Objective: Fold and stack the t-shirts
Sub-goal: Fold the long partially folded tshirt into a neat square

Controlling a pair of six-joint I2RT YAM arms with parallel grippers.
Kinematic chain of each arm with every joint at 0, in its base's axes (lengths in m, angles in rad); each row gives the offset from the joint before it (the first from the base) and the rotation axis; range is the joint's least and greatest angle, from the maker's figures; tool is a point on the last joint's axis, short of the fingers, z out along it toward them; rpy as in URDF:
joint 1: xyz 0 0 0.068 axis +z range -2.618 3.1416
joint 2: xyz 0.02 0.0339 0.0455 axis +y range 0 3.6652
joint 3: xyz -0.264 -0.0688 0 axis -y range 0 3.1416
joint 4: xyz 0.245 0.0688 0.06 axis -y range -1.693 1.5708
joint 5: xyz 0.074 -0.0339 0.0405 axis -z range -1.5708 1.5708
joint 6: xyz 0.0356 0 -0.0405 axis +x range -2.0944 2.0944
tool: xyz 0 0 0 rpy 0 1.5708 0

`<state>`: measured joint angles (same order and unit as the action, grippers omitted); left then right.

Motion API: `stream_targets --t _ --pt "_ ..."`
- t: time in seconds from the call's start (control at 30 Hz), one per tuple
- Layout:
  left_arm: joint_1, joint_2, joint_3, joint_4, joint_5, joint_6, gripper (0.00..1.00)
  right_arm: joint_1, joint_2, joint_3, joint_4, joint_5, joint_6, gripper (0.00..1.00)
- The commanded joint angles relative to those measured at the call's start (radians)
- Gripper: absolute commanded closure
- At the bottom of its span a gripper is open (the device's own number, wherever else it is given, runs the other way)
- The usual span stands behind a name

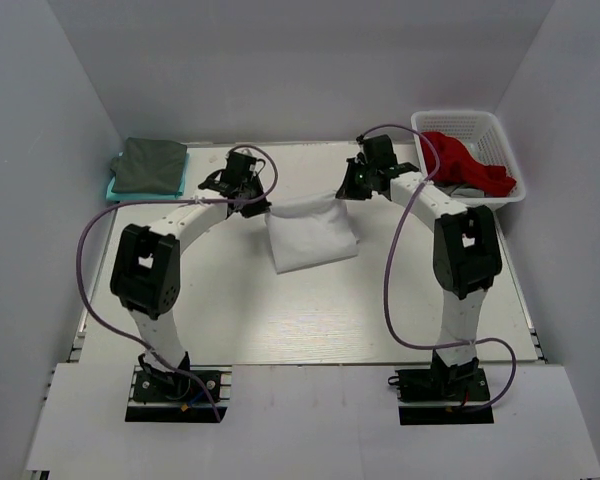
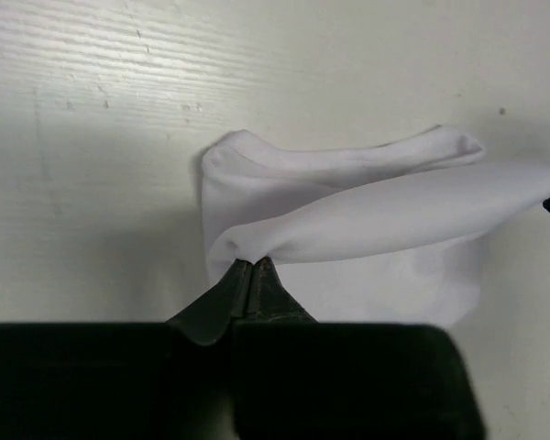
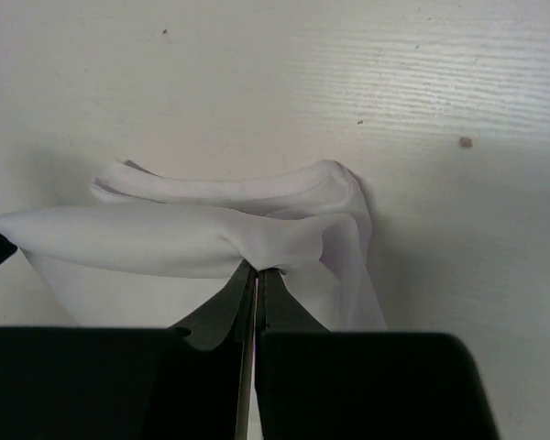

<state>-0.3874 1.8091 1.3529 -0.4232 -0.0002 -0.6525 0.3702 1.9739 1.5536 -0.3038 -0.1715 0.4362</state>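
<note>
White t-shirt (image 1: 310, 235): soft, smooth cloth, folded to a rough rectangle, mid-desk between your two arms. Its far edge is lifted and stretched taut; its near edge lies on the desk (image 1: 280, 320).
Left end effector (image 2: 252, 270): pinched closed on one far corner.
Right end effector (image 3: 257, 273): pinched closed on the other.
Grained white desk surface shows on all sides of the shirt.
Dark grey-green t-shirt (image 1: 150, 163): folded atop a teal one (image 1: 113, 188), far-left corner, well apart.
Red cloth (image 1: 465, 160): crumpled in the lattice basket (image 1: 504, 140), far-right corner.
</note>
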Motion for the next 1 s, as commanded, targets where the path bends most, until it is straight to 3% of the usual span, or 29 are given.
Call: stream_targets --t 0.0,0.03,0.07,0.1,0.13,0.17,0.3,0.43,0.6,0.83,0.93,0.97 --pt "0.021 0.083 0.102 0.029 -0.037 0.037 0.87 -0.016 0.073 0.083 0.038 -0.028 -0.017 1.0" --pt "0.031 0.107 0.123 0.029 -0.026 0.062 0.76 -0.017 0.091 0.13 0.032 -0.029 -0.024 1.0" --pt "0.032 0.127 0.173 0.017 -0.012 0.062 0.4 -0.019 0.12 0.149 0.022 -0.033 -0.022 0.87" --pt "0.032 0.165 0.204 0.002 0.0 0.071 0.19 -0.019 0.134 0.173 0.002 -0.048 -0.028 0.64" --pt "0.032 0.177 0.233 -0.044 0.0 0.071 0.06 -0.022 0.153 0.234 -0.015 -0.062 -0.033 0.25" --pt "0.032 0.177 0.268 -0.063 0.0 0.071 0.0 -0.024 0.158 0.247 -0.036 -0.069 -0.043 0.1" --pt "0.032 0.135 0.236 -0.051 0.015 0.08 0.0 -0.016 0.085 0.205 -0.008 -0.072 -0.044 0.1" --pt "0.007 0.061 0.149 -0.046 0.067 0.09 0.0 -0.016 -0.123 -0.102 0.115 -0.101 0.004 0.1" --pt "-0.002 0.013 0.002 -0.046 0.103 0.061 0.0 -0.017 -0.28 -0.309 0.149 -0.073 0.016 0.1" --pt "-0.047 0.093 -0.015 -0.068 0.023 0.016 0.0 -0.02 -0.443 -0.487 0.167 -0.062 0.041 0.1" --pt "-0.086 0.148 0.014 -0.092 -0.01 0.016 0.06 -0.019 -0.489 -0.512 0.163 -0.039 0.039 0.1" --pt "-0.087 0.165 0.028 -0.115 -0.083 -0.002 0.09 -0.019 -0.498 -0.518 0.155 -0.031 0.042 0.1"
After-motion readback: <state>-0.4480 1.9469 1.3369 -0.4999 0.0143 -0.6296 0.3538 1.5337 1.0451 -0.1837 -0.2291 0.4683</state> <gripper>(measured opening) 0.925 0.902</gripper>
